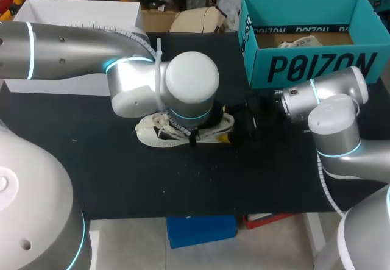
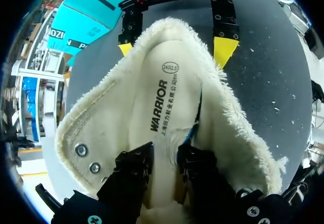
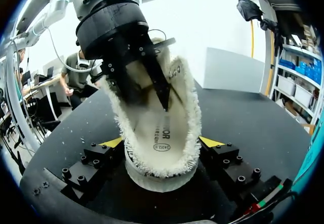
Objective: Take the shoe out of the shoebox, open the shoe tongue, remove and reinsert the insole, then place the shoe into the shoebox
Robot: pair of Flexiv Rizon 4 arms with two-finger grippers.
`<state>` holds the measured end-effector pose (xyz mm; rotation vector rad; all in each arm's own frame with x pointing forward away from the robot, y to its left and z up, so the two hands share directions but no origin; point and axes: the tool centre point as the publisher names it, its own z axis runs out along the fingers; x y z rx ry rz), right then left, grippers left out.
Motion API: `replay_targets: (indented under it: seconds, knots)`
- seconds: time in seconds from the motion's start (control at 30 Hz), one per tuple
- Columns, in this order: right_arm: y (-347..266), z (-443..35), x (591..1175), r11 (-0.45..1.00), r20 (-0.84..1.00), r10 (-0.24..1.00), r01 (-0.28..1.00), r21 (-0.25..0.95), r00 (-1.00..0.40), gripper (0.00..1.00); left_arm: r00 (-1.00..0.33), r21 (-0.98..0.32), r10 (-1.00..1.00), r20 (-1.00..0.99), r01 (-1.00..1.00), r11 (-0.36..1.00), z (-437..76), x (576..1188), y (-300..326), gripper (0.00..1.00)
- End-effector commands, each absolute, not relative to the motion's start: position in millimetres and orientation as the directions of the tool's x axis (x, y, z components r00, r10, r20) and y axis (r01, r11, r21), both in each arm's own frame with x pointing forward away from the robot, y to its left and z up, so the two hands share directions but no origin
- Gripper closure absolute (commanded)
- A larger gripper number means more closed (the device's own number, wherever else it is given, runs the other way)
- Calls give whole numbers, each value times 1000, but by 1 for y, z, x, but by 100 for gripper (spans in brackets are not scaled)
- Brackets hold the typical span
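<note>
On the black table [image 1: 122, 172], the left gripper [image 2: 163, 158] is lowered from above into the mouth of the cream, fleece-lined shoe [image 1: 159, 133], directly over the printed cream insole [image 2: 162, 92]. Whether the insole is pinched cannot be told. The shoe lies near the table's middle with its long axis left to right, toe to the left and heel to the right. The heel is clamped between the spread yellow tips of the right gripper [image 3: 161, 143]. The left arm is judged the nearer for moving the insole along that axis. The open teal cardboard shoebox [image 1: 317, 69] stands far right.
</note>
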<state>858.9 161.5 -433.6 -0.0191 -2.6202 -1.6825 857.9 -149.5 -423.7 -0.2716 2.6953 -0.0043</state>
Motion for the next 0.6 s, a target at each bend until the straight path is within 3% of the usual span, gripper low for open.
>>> replay_targets:
  seconds: [0.03, 0.47, 0.5, 0.53, 0.6]
  knots:
    - [161, -436, 858, 418, 32, -4, 27, 908, -999, 100, -763, -88, -219, -608, -210, 974, -447, 871, -129, 72]
    - [161, -436, 858, 418, 32, -4, 27, 908, -999, 100, -724, -170, -275, -633, -217, 961, -456, 891, -132, 72]
    - [161, -436, 858, 418, 32, -4, 27, 908, -999, 100, -731, -170, -275, -624, -217, 961, -456, 891, -133, 91]
    - [161, -436, 858, 418, 32, -4, 27, 908, -999, 100, -744, -164, -268, -612, -211, 964, -456, 892, -134, 100]
    - [161, -436, 858, 418, 32, -4, 27, 908, -999, 100, -769, -170, -265, -582, -204, 964, -454, 890, -137, 100]
